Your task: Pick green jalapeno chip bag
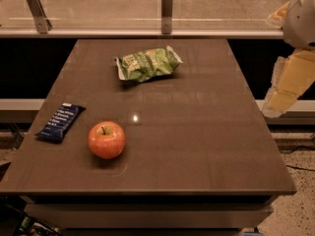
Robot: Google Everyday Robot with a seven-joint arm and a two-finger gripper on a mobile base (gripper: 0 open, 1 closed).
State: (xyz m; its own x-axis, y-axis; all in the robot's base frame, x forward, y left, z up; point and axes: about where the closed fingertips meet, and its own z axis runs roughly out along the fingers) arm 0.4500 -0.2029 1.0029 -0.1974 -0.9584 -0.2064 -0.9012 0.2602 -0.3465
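Observation:
The green jalapeno chip bag [147, 63] lies flat on the far middle of the brown table [197, 132], crinkled, with pale crimped ends. My gripper [281, 90] hangs as a pale yellow shape at the right edge of the view. It is beyond the table's right side, well to the right of the bag, and touches nothing. The white arm [301, 14] rises above it at the top right.
A red apple [106, 139] sits at the front left of the table. A dark blue wrapped bar [60, 122] lies at the left edge. A glass railing with metal posts [167, 10] runs behind the table.

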